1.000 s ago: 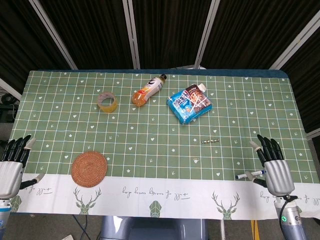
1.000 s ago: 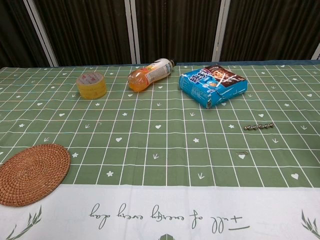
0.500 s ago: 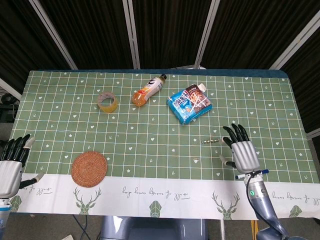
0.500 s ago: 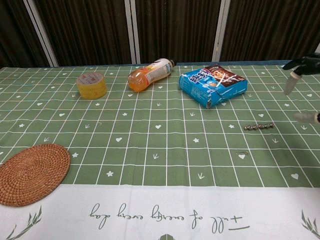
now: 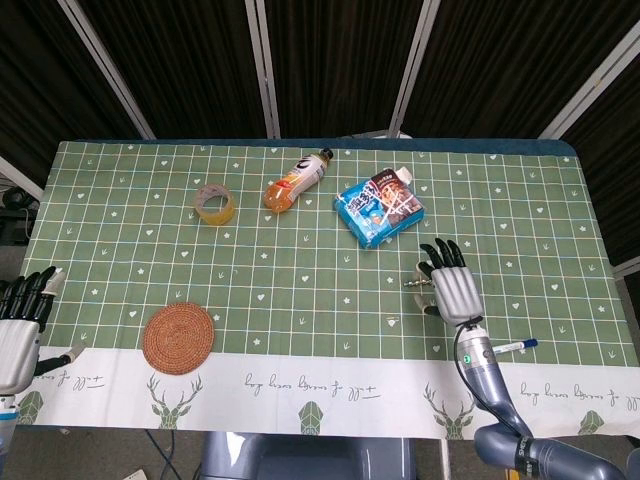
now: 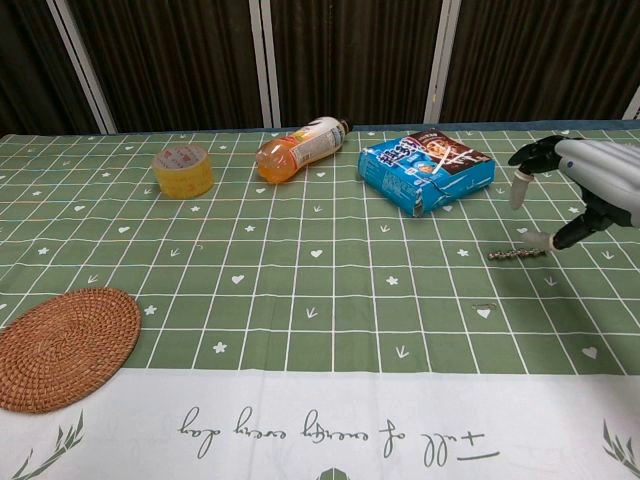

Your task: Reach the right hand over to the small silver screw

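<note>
One yellow tape roll [image 5: 214,203], one orange drink bottle [image 5: 296,181], one blue snack packet [image 5: 379,206], one round woven coaster [image 5: 178,338], one blue-capped pen [image 5: 507,347], one small silver screw [image 6: 516,254].

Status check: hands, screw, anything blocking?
Right hand open, above the screw, not gripping. Left hand open at the table's near-left edge. Snack bag close behind; path unobstructed.

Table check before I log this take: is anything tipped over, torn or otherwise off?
The orange drink bottle lies on its side near the far edge instead of standing. The blue snack bag sits askew, and its near corner looks crumpled. A pen lies loose by the near right edge. No spill shows.
</note>
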Tool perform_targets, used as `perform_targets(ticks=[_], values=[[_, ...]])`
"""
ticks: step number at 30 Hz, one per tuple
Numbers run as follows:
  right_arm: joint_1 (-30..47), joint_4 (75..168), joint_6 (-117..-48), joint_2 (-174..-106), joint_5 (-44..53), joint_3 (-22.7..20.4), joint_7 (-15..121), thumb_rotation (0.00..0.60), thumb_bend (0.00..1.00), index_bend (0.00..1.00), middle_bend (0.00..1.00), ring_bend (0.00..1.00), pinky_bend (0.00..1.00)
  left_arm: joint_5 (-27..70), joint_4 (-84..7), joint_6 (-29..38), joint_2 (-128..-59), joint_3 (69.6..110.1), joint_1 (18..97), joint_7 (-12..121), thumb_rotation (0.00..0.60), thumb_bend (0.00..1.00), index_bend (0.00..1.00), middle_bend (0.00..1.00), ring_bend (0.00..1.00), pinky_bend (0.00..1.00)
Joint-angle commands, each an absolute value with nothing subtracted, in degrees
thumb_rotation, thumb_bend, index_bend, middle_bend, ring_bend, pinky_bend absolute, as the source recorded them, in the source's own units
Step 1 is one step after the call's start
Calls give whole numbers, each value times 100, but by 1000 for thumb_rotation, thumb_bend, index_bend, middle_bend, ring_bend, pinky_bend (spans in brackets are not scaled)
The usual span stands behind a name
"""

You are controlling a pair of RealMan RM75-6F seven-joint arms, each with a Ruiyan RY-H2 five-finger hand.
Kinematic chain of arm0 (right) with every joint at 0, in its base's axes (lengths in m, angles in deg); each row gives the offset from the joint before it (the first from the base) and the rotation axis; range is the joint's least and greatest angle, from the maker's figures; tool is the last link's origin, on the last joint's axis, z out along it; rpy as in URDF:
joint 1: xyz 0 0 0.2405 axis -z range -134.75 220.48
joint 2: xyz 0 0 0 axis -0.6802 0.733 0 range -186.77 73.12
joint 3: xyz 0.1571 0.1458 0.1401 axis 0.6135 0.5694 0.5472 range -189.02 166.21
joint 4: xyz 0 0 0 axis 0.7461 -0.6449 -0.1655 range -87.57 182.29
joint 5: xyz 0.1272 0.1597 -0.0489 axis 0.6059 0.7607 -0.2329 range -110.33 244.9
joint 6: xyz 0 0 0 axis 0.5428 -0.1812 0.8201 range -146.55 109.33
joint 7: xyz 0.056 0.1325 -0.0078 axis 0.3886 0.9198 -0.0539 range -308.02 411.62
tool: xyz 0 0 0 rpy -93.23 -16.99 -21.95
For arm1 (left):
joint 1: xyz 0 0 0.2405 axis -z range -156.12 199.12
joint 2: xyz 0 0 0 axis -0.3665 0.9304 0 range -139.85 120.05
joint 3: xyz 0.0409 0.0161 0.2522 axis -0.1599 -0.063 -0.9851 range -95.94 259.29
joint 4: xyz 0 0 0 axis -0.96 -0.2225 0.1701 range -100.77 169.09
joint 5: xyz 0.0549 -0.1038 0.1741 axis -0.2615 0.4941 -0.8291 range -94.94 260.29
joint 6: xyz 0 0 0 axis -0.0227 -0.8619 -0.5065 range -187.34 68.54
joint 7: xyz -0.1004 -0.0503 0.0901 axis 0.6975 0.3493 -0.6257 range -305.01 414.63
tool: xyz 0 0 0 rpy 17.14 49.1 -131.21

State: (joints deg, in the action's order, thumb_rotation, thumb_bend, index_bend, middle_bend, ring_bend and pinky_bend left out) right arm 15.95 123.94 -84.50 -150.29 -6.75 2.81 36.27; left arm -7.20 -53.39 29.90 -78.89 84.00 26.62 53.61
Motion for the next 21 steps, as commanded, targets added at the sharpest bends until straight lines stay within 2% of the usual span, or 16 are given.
perform_targets(ticks=[1, 21], values=[[1494, 12240, -8319, -15133, -567, 289, 3560, 600, 198, 448, 134, 0, 0, -708, -5336, 2977, -7892, 8403, 2667, 5356, 600, 12, 0, 0, 0, 0], [1028, 11187, -7809, -15763, -88, 350, 3722, 600, 223, 478, 134, 0, 0, -670, -5342, 3010, -7872, 8442, 2663, 5340, 600, 15, 0, 0, 0, 0]])
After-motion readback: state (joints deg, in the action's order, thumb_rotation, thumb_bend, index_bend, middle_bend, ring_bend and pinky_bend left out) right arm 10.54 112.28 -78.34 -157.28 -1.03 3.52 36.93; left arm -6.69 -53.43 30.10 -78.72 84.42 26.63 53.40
